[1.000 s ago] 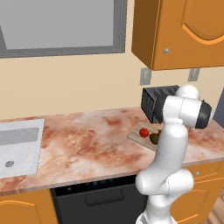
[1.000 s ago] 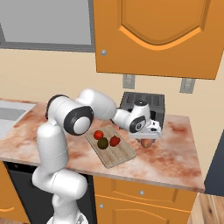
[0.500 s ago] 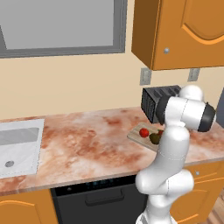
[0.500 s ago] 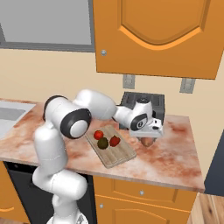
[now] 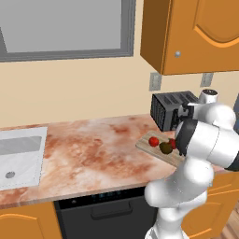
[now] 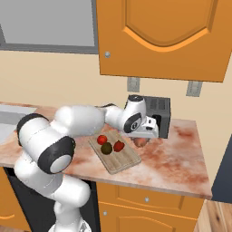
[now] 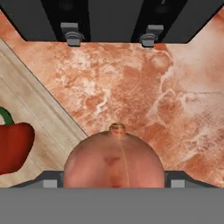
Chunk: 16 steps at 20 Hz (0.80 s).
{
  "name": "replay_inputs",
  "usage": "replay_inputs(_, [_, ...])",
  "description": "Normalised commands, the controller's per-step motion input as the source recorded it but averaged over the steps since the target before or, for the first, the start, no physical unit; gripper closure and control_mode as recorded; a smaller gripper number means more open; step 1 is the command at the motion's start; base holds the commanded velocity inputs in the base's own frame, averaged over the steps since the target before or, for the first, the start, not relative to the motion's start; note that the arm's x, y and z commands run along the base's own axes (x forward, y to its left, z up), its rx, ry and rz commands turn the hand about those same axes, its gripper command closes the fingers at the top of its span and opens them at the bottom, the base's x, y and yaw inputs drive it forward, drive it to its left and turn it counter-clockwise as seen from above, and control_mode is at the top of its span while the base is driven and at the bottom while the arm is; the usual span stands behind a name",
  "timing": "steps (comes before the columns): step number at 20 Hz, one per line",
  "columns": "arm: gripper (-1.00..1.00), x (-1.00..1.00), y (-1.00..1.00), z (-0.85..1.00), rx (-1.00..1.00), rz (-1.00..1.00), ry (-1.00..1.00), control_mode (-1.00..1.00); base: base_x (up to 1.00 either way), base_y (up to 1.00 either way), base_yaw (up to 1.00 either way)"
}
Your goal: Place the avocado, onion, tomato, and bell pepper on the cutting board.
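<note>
Tan cutting board (image 5: pixel 161 151) in left base view carries tomato (image 5: pixel 153 141) and avocado (image 5: pixel 165 147); arm hides the rest. Right base view: gripper (image 6: pixel 143 137) holds the onion low over the counter (image 6: pixel 176 154) just beside the board; the bell pepper (image 6: pixel 118 146) lies on the board. Hand view: onion between the finger tips, jaws partly closed about it; firm grip can't be confirmed. Onion looks light, firm, smooth-skinned, likely slippery; best squeezed across its widest middle.
</note>
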Motion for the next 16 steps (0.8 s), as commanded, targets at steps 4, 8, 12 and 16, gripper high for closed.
replay_inputs(4, [1.0,-0.51,0.7,0.64,0.0,0.0,-0.12,-1.0,0.0,0.0,0.0])
replay_inputs(8, [1.0,-0.7,0.19,0.57,0.0,0.0,-0.17,-1.0,0.0,0.0,0.0])
replay_inputs(12, [1.0,-0.73,0.23,0.3,0.0,0.0,-0.14,-1.0,0.0,0.0,0.0])
replay_inputs(16, [1.0,-0.52,0.46,0.01,0.04,-0.01,-0.02,-1.0,0.0,0.0,0.0])
